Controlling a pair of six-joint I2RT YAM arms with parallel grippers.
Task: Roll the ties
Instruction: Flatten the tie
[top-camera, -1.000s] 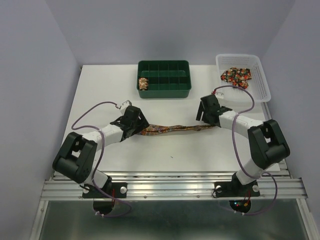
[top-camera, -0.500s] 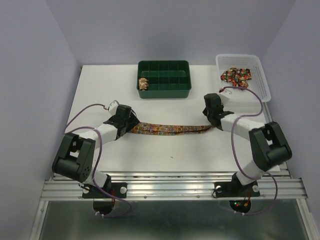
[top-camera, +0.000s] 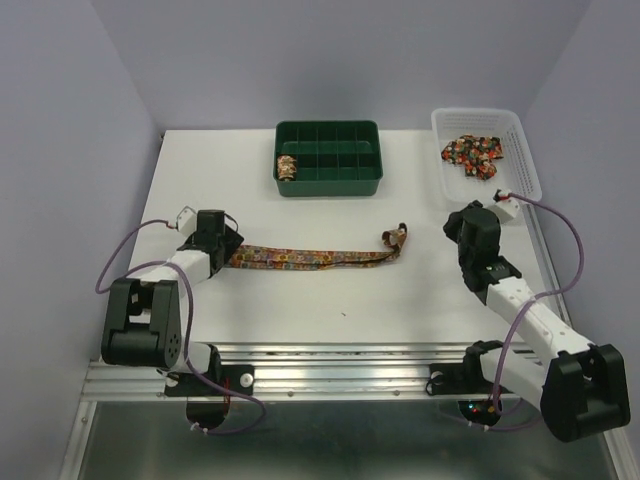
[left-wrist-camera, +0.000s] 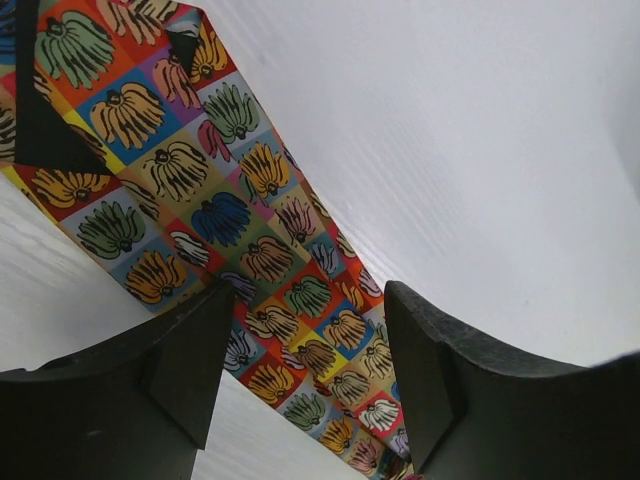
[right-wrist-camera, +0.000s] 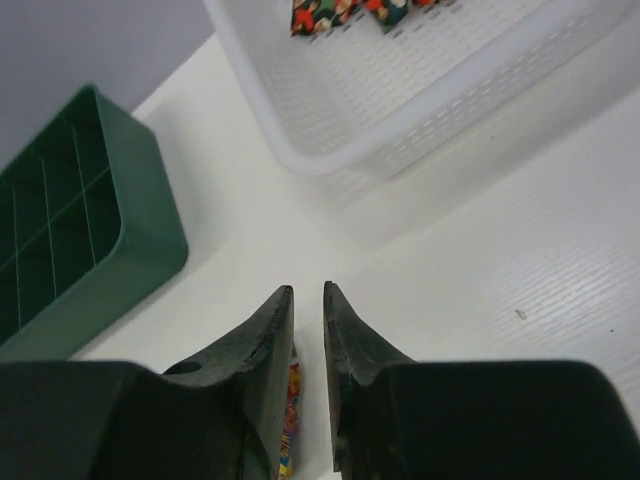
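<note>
One long tie (top-camera: 310, 259) with a busy patchwork print lay flat across the middle of the white tabletop (top-camera: 340, 300), running from centre left toward centre right of the overhead view, its right end (top-camera: 396, 237) curled up in a small loop. The left pincer (left-wrist-camera: 310, 292) hovered over the strip's left end with its fingers spread wide, the printed fabric passing under the gap between them. The right pincer (right-wrist-camera: 306, 290) was at the right of the overhead frame, well apart from the curled end, its fingers narrowed to a thin slit and gripping nothing. At the top centre stood a green compartment tray (top-camera: 330, 187) with one rolled tie (top-camera: 287, 167) in a left compartment. At the upper right, a white plastic basket (top-camera: 525, 160) held a loose heap of ties (top-camera: 472, 152).
</note>
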